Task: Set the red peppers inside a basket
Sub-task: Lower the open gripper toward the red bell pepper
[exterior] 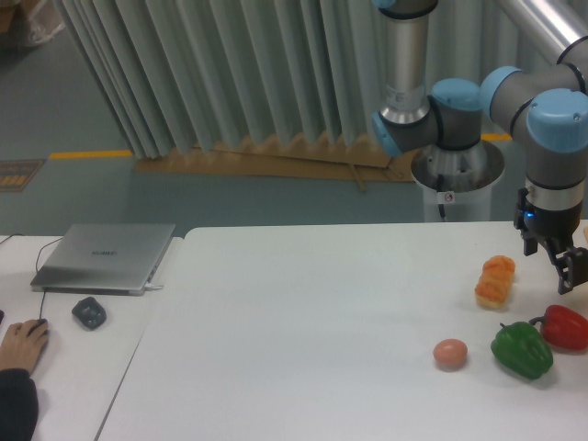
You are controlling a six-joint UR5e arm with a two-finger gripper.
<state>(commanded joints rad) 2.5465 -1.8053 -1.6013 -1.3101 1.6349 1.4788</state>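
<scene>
One glossy red pepper (565, 327), stem seemingly dark, touches green pepper (522, 349).

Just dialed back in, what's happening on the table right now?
The gripper hangs at the right edge of the table, just above the red pepper, holding nothing. The pepper lies beside the green pepper; an orange bread-like lump and an egg lie nearby. No basket is in view. A person's hand rests on a mouse at far left.

Gripper (567, 267) just above red pepper (566, 327), beside green pepper (521, 349).
</scene>
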